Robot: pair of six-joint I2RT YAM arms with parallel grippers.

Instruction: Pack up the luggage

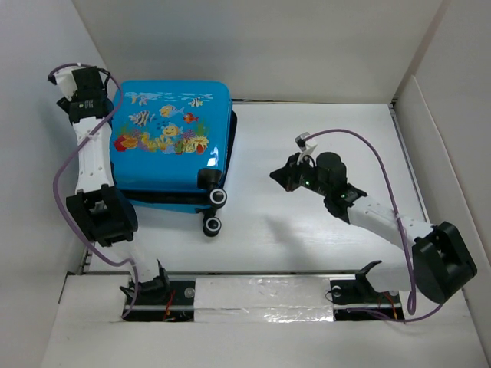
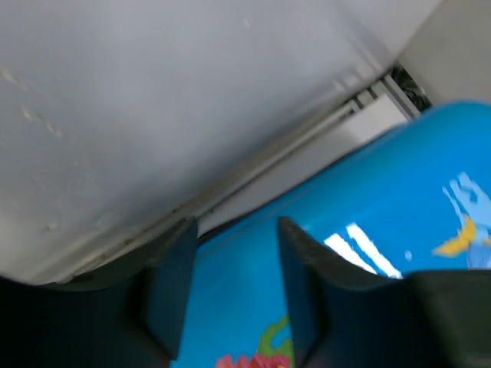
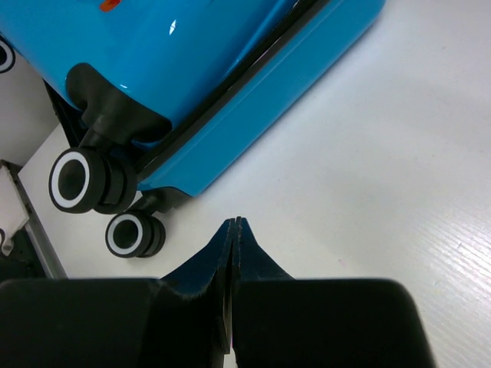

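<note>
The luggage (image 1: pixel 173 142), a bright blue hard-shell suitcase with a cartoon fish print, lies closed on the table at the left, its black wheels (image 1: pixel 214 208) towards the near right. My left gripper (image 1: pixel 107 86) hovers at its far left corner, jaws open, with blue shell (image 2: pixel 430 192) and white wall showing between and beyond them in the left wrist view. My right gripper (image 1: pixel 278 176) is shut and empty above bare table, right of the wheels. The right wrist view shows the suitcase's lower edge (image 3: pixel 253 107) and two wheels (image 3: pixel 84 180) beyond the closed fingertips (image 3: pixel 235 224).
White walls enclose the table on the left, back and right. The left wall (image 2: pixel 153 115) is close beside my left gripper. A taped rail (image 1: pixel 261 295) runs along the near edge between the arm bases.
</note>
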